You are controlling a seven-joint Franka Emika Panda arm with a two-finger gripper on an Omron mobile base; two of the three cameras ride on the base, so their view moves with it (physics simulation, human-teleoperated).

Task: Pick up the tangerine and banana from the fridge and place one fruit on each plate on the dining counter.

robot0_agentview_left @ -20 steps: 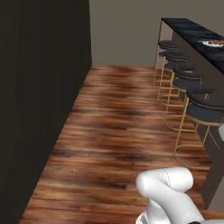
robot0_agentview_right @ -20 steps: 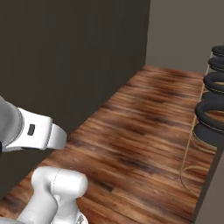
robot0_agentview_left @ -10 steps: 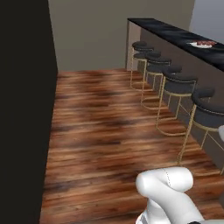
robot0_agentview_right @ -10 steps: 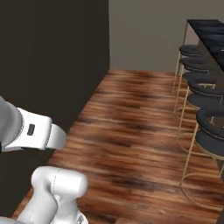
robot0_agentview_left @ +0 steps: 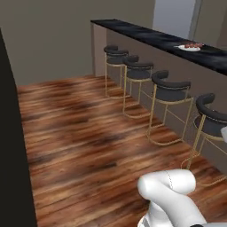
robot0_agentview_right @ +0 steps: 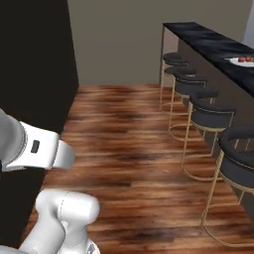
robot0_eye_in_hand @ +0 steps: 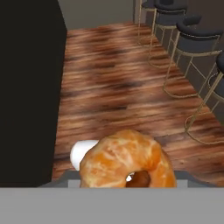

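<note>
Wood flooring is stretching toward the dining counter (robot0_agentview_left: 146, 35), lying at about two o'clock from the base. The gripper (robot0_eye_in_hand: 131, 177) is clamping the tangerine (robot0_eye_in_hand: 127, 159), while a plate (robot0_agentview_left: 188, 47) is waiting farther along the black top.

A mottled orange tangerine (robot0_eye_in_hand: 127, 162) is seen. The dining counter (robot0_agentview_left: 146, 35) is topped in glossy black marble over taupe sides. Black stools (robot0_agentview_left: 170, 88) are carried on gold legs above streaked brown floorboards (robot0_agentview_left: 88, 133).
</note>
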